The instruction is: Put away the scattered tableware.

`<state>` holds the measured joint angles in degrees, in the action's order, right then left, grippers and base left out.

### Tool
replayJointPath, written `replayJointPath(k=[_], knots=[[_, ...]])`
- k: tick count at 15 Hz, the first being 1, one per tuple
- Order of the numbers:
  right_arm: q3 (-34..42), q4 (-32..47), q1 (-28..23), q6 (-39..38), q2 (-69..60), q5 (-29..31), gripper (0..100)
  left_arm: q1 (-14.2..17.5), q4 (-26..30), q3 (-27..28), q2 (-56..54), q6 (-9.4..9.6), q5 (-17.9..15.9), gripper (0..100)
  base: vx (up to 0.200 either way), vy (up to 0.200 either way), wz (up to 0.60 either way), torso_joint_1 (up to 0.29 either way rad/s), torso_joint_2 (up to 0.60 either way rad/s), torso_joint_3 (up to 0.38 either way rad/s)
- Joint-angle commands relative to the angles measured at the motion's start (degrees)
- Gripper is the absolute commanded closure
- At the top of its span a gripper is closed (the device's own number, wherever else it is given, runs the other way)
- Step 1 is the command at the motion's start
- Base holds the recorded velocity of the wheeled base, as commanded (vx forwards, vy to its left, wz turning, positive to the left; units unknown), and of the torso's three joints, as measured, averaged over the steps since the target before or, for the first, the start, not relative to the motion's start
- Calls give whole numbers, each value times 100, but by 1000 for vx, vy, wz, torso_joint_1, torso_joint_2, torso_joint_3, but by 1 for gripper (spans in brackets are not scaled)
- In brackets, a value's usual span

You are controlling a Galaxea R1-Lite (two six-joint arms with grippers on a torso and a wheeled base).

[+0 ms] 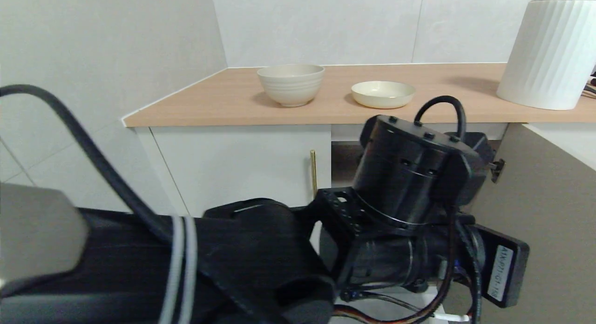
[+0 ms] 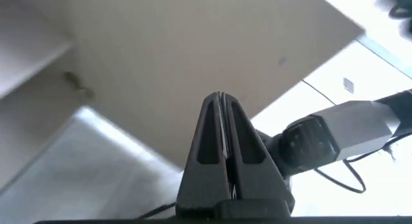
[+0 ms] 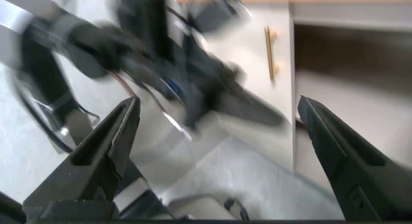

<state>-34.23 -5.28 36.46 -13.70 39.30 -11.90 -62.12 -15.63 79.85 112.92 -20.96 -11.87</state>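
Left hand: jaws pressed flat together, nothing held, nose close to a pale cabinet panel. Right hand: spread wide, empty. Straight ahead of it is the left arm, past that a shut cupboard door with a brass handle and the dark open compartment just beside it, with pale floor below. The head view adds the top side: a wood table above and beyond the left arm, running into a tiled corner wall. On it sit the bowl and the shallow dish, near each other but not touching. A white ribbed cylinder stands well apart from the dish. A swung-open door hangs just beside the arm.
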Motion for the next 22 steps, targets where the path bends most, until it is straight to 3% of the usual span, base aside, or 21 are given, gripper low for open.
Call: replayJointPath(k=[1, 6, 8, 9, 12, 22], knots=[[-128, 27, 10, 8, 482, 12, 0, 772, -10, -1165, -1290, -5, 177, 100, 0, 0, 0, 0, 0, 0], [-848, -158, 1, 34, 2002, 21, 0, 3101, -28, -3344, -3426, 39, 71, 100, 0, 0, 0, 0, 0, 0], [-1156, -518, 1, 34, 2582, 30, 0, 3584, -28, -3880, -3953, 57, -219, 100, 0, 0, 0, 0, 0, 0], [-1261, -650, 1, 34, 2837, 56, 0, 3743, -28, -3959, -4103, 109, -316, 0, 0, 0, 0, 0, 0, 0], [-1174, -799, -104, 34, 3110, 214, 0, 3980, -19, -3836, -4322, 373, -333, 0, 0, 0, 0, 0, 0, 0], [-1358, -808, -113, -10, 3294, 645, 0, 3980, 34, -3643, -4516, 487, -324, 0, 20, 0, 0, 0, 0, 0]])
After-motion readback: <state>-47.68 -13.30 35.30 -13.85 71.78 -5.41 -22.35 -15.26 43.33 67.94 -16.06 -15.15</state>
